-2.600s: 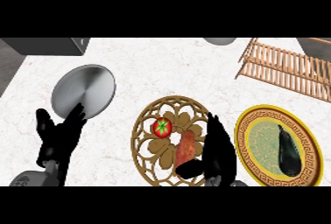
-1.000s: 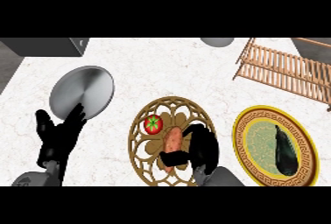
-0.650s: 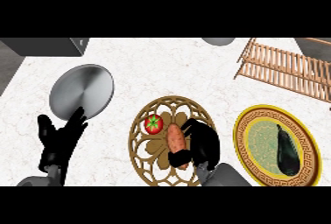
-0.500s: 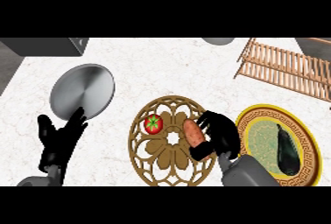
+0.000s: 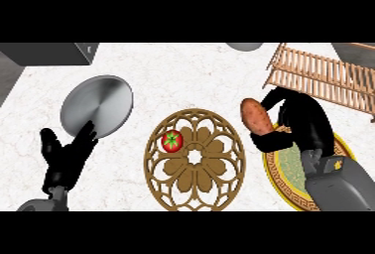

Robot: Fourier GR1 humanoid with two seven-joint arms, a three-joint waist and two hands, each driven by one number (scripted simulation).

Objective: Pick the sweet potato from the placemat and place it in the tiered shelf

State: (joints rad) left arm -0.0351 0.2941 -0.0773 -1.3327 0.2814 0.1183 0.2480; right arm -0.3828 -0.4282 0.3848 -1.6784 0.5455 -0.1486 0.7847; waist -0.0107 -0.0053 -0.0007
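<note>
My right hand [image 5: 300, 124] is shut on the orange-brown sweet potato [image 5: 256, 116], holding it above the counter between the round brown openwork placemat [image 5: 195, 159] and the wooden slatted tiered shelf [image 5: 322, 75] at the upper right. The sweet potato stands upright on the left side of the hand, short of the shelf. A red tomato [image 5: 172, 141] lies on the placemat's left part. My left hand [image 5: 67, 158] rests open at the lower left, fingers up.
A round metal lid [image 5: 96, 105] lies just above my left hand. A green plate with a gold rim [image 5: 293, 168] sits under my right forearm. A dark appliance [image 5: 44, 53] fills the upper left corner.
My right hand closed on the sweet potato, lifted it off the placemat and carried it up and right toward the shelf. The left hand stayed still.
</note>
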